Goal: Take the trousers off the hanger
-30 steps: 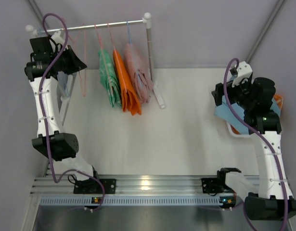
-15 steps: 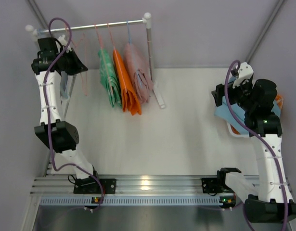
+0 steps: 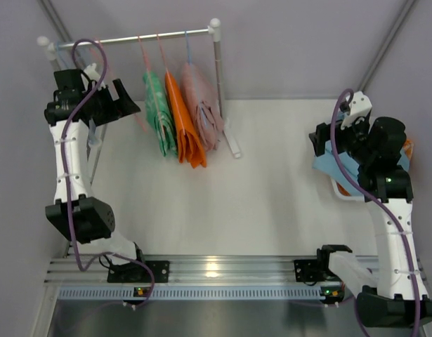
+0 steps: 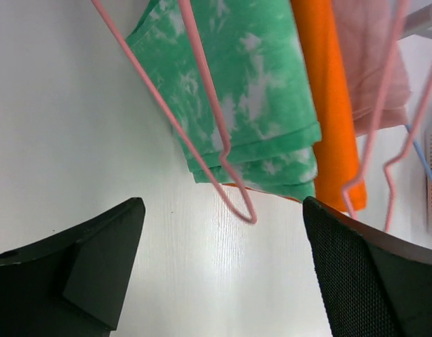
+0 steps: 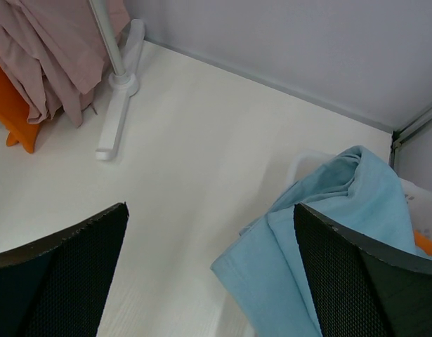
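Three folded pairs of trousers hang from the rail [image 3: 166, 34]: green-and-white [image 3: 159, 112], orange [image 3: 184, 123] and dusty pink [image 3: 205, 105]. My left gripper [image 3: 126, 100] is open beside them, on their left. In the left wrist view its jaws [image 4: 221, 232] stand wide around nothing, and the tip of an empty pink hanger [image 4: 223, 151] dangles just above the gap, in front of the green trousers [image 4: 258, 91]. My right gripper [image 3: 319, 144] is open above the light blue trousers [image 5: 335, 232], which lie draped over a white basket [image 5: 426, 203].
The rack's right post and white foot [image 5: 117, 98] stand on the table to the right of the hanging clothes. A second pink hanger [image 4: 384, 140] and a blue one [image 4: 421, 154] hang further right. An orange cloth [image 3: 407, 149] shows in the basket at the table's right edge.
My left gripper has gone from shut to open and shifted down. The empty pink hanger has swung right towards the green trousers. The right arm has barely moved.
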{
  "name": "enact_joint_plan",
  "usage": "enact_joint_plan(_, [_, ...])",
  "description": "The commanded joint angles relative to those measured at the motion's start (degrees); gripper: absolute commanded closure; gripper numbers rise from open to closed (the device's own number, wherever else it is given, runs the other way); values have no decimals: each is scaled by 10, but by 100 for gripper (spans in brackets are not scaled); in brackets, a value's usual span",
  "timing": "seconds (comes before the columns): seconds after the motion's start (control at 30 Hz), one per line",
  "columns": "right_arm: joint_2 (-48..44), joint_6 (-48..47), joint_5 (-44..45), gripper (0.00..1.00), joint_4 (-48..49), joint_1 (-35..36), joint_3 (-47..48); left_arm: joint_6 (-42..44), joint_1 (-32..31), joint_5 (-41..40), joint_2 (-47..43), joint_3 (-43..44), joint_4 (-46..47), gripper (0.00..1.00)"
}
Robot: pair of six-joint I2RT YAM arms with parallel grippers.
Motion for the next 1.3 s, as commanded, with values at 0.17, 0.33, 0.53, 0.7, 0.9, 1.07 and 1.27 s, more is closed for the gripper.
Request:
enact_joint_plan(0.17, [-35, 43, -17, 1, -7, 8, 16, 27, 3, 35, -202, -64, 61, 1])
enact_joint_plan(0.33, [-79, 84, -24, 0, 6, 8, -17, 80, 2, 104, -238, -65, -8, 1])
enact_joint_plan(0.53, [-133, 117, -31, 0, -1, 8, -59, 154, -3, 175, -311, -160, -56, 1])
enact_joint_plan(0.7, [-192, 124, -27, 0, -15, 8, -112, 194, -4, 93, -387, -248, -56, 1])
enact_joint_plan(0.9, [-244, 151, -26, 0, -21, -4, -146, 203, -3, 13, -453, -297, -50, 1])
enact_joint_plan(1.07, [-240, 150, -33, 1, -28, -6, -141, 191, -3, 13, -460, -307, -36, 1])
enact_joint_plan(1.27, [-239, 153, -30, 0, -23, -6, -137, 184, -3, 13, -451, -304, -23, 1])
